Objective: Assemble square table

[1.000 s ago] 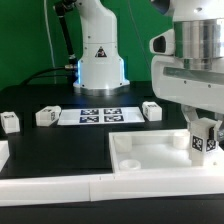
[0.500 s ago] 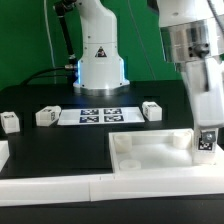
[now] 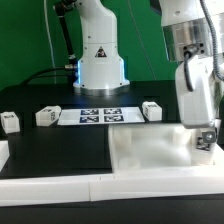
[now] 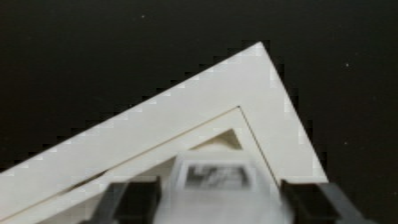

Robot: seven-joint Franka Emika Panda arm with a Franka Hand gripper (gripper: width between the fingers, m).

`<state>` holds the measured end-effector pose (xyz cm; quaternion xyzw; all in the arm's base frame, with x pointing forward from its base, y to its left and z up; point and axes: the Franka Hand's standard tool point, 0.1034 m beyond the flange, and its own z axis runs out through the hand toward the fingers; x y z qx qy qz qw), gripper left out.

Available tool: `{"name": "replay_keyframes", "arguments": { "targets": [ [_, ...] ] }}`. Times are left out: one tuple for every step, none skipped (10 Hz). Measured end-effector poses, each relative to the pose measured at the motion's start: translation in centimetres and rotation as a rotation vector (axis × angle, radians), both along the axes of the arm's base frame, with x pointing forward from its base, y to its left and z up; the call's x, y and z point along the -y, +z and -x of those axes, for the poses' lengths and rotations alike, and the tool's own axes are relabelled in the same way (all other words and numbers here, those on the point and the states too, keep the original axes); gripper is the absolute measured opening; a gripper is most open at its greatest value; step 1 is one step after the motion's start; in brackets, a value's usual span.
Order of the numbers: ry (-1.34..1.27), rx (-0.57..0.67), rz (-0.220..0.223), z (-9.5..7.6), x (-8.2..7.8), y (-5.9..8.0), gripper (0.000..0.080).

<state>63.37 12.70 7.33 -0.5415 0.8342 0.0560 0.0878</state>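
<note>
The white square table top [image 3: 150,155] lies at the front on the exterior view's right, and its corner [image 4: 249,90] fills the wrist view. A white tagged leg block [image 3: 205,141] stands upright in the top's near right corner. My gripper [image 3: 204,135] is lowered around it. In the wrist view the leg [image 4: 217,175] sits between my dark fingers [image 4: 134,205], which stand a little off its sides, though the picture is blurred. Three more leg blocks lie apart on the black table: one [image 3: 10,122] at the left edge, one [image 3: 46,116], and one [image 3: 152,110].
The marker board [image 3: 98,116] lies flat at the middle back, in front of the robot's white base [image 3: 100,60]. A long white border bar [image 3: 50,186] runs along the front edge. A green wall stands behind.
The arm has shifted slightly sideways, with the leg block still in the top's right corner. The jaws have stayed about as wide around the leg.
</note>
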Motion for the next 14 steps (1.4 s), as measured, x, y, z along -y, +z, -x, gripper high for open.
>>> {"name": "replay_keyframes", "arguments": {
  "targets": [
    [0.111,0.002,0.018,0.3,-0.1,-0.2,0.0359],
    [0.291,-0.005,0.047,0.7,-0.2,-0.3,0.0565],
    [0.494,0.026,0.08,0.5,-0.3,-0.1,0.0624],
    [0.494,0.03,0.075,0.5,-0.2,-0.2,0.0642],
    [0.591,0.045,0.084,0.5,-0.1,-0.2,0.0642],
    [0.672,0.059,0.089,0.5,-0.1,-0.2,0.0648],
    [0.768,0.073,0.096,0.5,0.0,-0.2,0.0648],
    [0.974,0.07,0.128,0.5,0.9,-0.3,0.0649],
    [1.136,0.085,0.165,-0.1,1.4,-0.2,0.0649],
    [1.16,0.094,0.171,-0.1,1.1,-0.2,0.0649],
    [1.132,0.09,0.169,-0.1,1.1,-0.3,0.0627],
    [1.132,0.09,0.17,-0.1,1.1,-0.3,0.0485],
    [1.065,0.082,0.164,-0.1,1.0,-0.3,0.0485],
    [0.985,0.065,0.159,0.0,1.2,-0.4,0.0292]
  ]
}}
